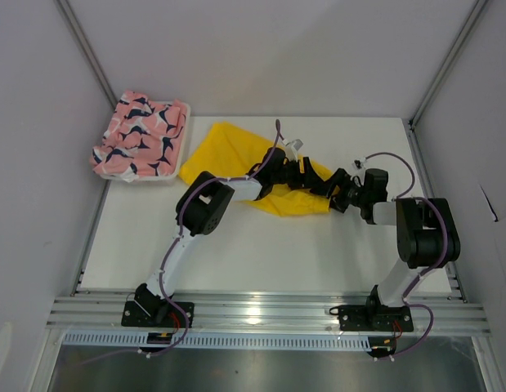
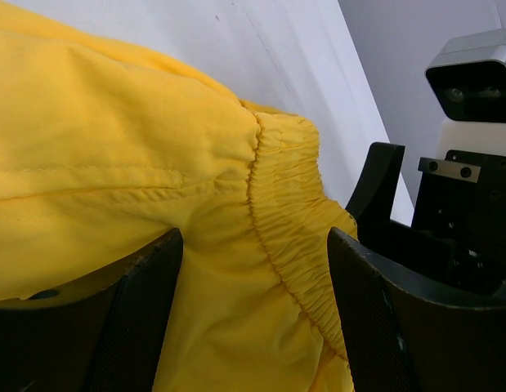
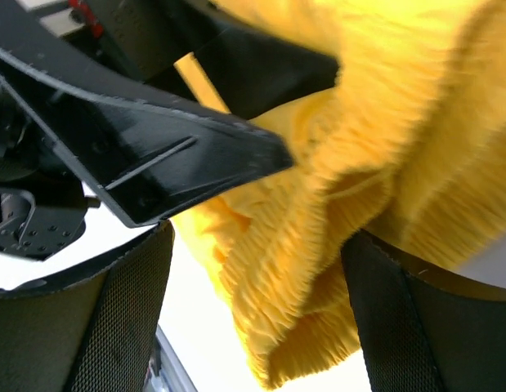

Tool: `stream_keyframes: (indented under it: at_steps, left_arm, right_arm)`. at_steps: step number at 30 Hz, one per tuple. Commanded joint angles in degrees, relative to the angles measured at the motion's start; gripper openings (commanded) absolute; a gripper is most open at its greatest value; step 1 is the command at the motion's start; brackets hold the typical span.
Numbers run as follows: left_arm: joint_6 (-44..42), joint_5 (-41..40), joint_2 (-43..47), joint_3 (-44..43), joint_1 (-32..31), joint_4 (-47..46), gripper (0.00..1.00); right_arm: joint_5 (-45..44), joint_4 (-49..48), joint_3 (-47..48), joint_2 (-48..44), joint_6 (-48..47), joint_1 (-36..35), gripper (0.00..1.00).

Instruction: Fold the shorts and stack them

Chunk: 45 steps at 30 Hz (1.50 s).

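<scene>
A: Where are the yellow shorts (image 1: 228, 151)?
B: On the table (image 1: 261, 245), the waistband lying between the fingers of the left gripper (image 2: 253, 327), which are wide apart and pinch nothing.
A: And the right gripper (image 3: 257, 318)?
B: It is spread wide too, with a bunched yellow fold between its fingers. The pink shorts (image 1: 138, 135) are heaped in the basket (image 1: 150, 180), back left.

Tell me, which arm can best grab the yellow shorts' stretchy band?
Left, probably. The left claw, open, has the band right between its fingers. The right claw, open too, straddles a bunched bit of the band.
</scene>
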<state>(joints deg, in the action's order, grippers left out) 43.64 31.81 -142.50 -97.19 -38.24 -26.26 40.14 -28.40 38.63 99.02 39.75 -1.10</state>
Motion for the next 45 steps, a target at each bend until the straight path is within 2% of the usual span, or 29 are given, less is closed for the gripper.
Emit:
stream_keyframes:
  at_steps: [1, 7, 10, 13, 15, 17, 25, 28, 29, 31, 32, 33, 37, 42, 45]
  left_arm:
    - [-2.42, -1.66, 0.47, 2.0, -1.05, 7.71, 0.76]
    - [-2.85, -2.28, 0.38, 1.3, -1.31, 8.94, 0.77]
    - [-3.47, -2.72, 0.55, 1.21, -1.4, 10.0, 0.77]
    - [-4.0, -3.42, 0.82, 0.95, -1.58, 10.97, 0.77]
    - [-4.35, -3.77, 0.82, 0.51, -1.66, 11.67, 0.77]
    - [-4.44, -4.04, 0.9, 0.42, -1.75, 11.93, 0.77]
    - [-5.49, -5.27, 1.08, -0.46, -2.19, 13.87, 0.78]
    - [-5.4, -5.27, 0.99, -0.55, -2.1, 14.04, 0.8]
    - [-5.4, -5.27, 1.08, -0.55, -2.19, 14.13, 0.8]
    - [-5.4, -5.36, 1.08, -0.55, -2.19, 14.13, 0.8]
    - [-5.4, -5.36, 0.99, -0.55, -2.19, 14.22, 0.8]
    - [-5.4, -5.36, 0.99, -0.63, -2.19, 14.22, 0.8]
    - [-5.32, -5.53, 1.08, -0.72, -2.19, 14.31, 0.81]
    - [-5.84, -6.41, 1.96, -0.46, -2.02, 15.19, 0.83]
    - [-5.76, -5.36, 4.24, 2.07, -1.67, 12.64, 0.84]
  right_arm:
    - [5.55, 0.89, 5.39, 1.26, -2.04, -1.27, 0.83]
    - [11.36, 5.37, 4.61, 0.65, -2.83, -2.06, 0.83]
    - [10.84, 12.04, 4.78, -1.81, -6.78, -2.32, 0.79]
    - [10.66, 17.49, 4.7, -3.92, -9.86, -2.15, 0.69]
    - [10.22, 20.75, 4.61, -5.07, -11.7, -2.06, 0.49]
    - [10.31, 22.07, 4.17, -5.42, -12.23, -1.97, 0.42]
    - [9.78, 23.13, 0.4, -6.74, -13.82, -2.5, 0.41]
    - [8.73, 22.43, -0.66, -5.17, -13.47, -2.68, 0.31]
    - [8.73, 21.99, -0.92, -4.81, -13.21, -2.76, 0.23]
    - [8.11, 21.46, -1.63, -4.1, -12.59, -2.76, 0.15]
    - [7.68, 21.02, -1.89, -3.84, -11.98, -2.76, 0.05]
    - [6.02, 21.28, -2.15, -3.66, -11.71, -2.76, 0.0]
    - [1.26, 24.97, -3.12, -2.87, -10.13, -2.24, 0.0]
    - [0.74, 28.04, -2.25, -2.08, -7.49, -1.27, 0.0]
    - [-0.94, 30.95, -1.02, -1.99, -7.05, -1.71, 0.0]
